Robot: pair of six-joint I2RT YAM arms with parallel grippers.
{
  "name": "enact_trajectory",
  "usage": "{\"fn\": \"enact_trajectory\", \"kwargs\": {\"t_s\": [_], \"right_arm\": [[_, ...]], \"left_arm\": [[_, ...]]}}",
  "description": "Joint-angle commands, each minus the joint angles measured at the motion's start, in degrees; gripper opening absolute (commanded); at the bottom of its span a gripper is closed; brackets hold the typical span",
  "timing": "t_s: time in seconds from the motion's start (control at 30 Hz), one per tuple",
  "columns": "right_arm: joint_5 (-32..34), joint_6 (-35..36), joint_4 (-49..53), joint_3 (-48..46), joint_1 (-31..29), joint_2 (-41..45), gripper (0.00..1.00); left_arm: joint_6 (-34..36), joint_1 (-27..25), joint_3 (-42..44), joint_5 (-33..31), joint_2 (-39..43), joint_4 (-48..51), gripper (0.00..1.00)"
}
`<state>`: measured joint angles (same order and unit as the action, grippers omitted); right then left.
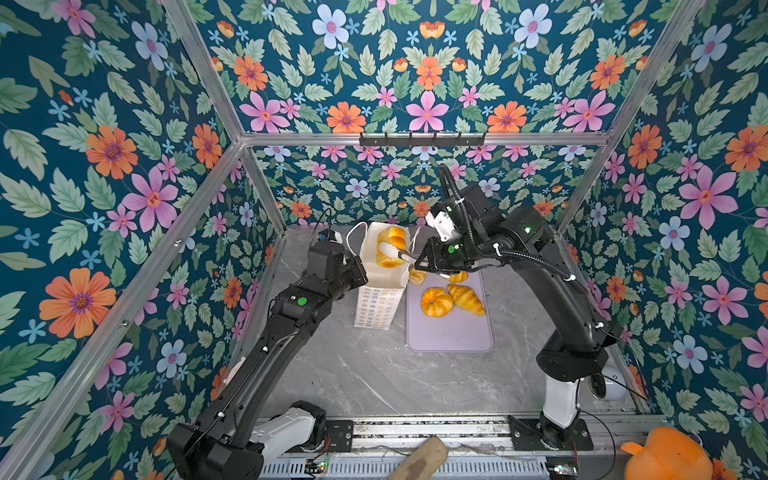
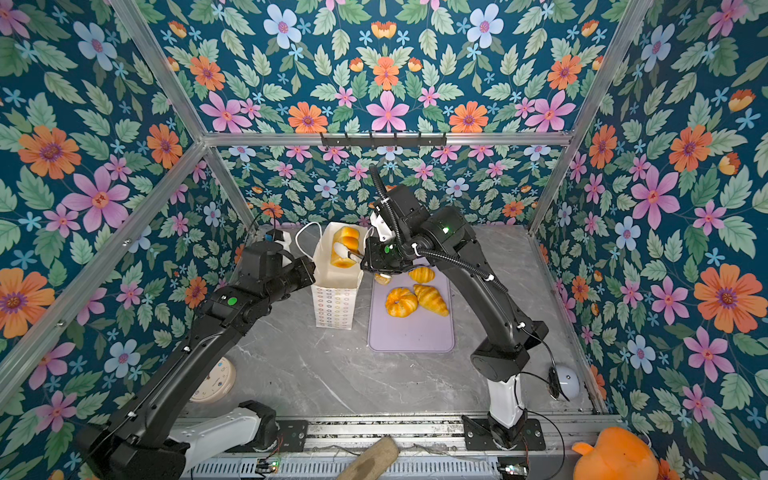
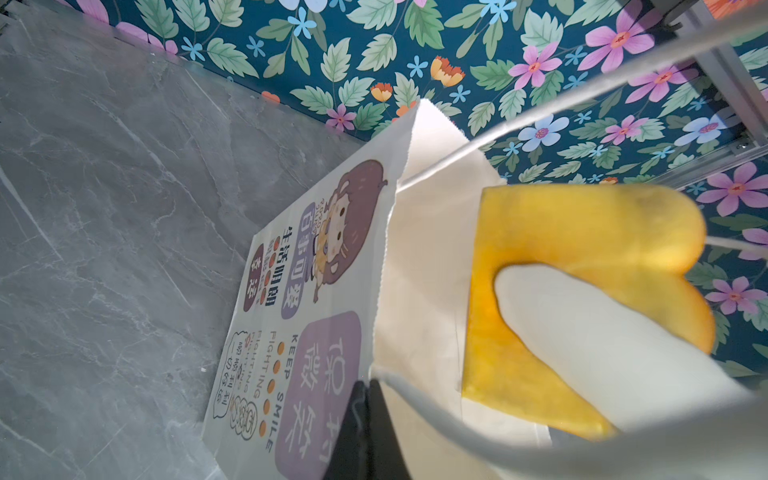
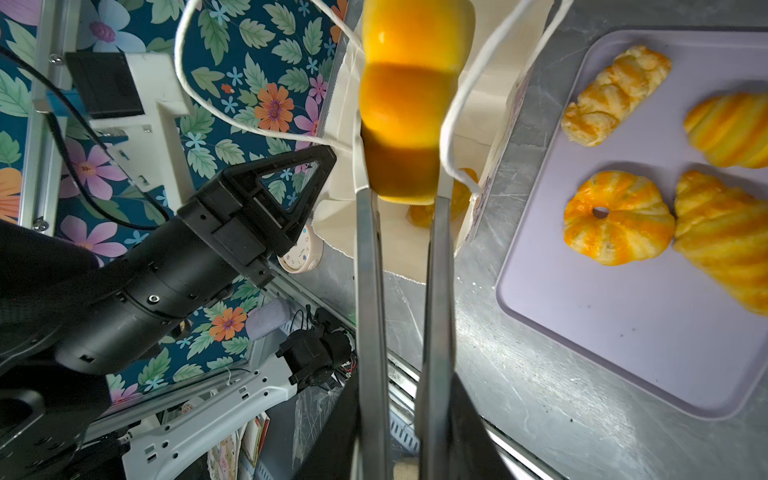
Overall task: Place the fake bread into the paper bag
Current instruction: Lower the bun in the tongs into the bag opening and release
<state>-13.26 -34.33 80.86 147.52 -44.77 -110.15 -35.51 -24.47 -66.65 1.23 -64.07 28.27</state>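
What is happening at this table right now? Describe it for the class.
The right gripper holds a bread loaf over the open paper bag, not yet dropped in. The left gripper pinches the bag's rim, apparently steadying it. One roll already lies inside the bag; four more pastries wait on the lilac tray beside it.

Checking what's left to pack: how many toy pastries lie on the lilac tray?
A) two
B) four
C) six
B: a braided piece, a croissant, a second croissant and a ring-shaped bun lie on the lilac tray.
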Motion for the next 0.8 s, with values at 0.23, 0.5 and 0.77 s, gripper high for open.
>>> {"fn": "enact_trajectory", "kwargs": {"t_s": [0.23,0.5,0.77], "right_arm": [[0.2,-0.7,1.5,1.1,0.0,-3.4,0.29],[-0.3,-0.8,3.4,3.1,-0.1,-6.3,0.30],[-1.2,-0.9,3.6,3.8,-0.2,-8.1,0.30]], "left_arm": [[0.2,0.0,0.6,0.6,-0.2,-3.3,0.00],[-0.2,0.0,1.1,0.8,-0.1,-4.0,0.00],[0.0,0.0,1.1,1.1,-0.2,-4.6,0.00]]}}
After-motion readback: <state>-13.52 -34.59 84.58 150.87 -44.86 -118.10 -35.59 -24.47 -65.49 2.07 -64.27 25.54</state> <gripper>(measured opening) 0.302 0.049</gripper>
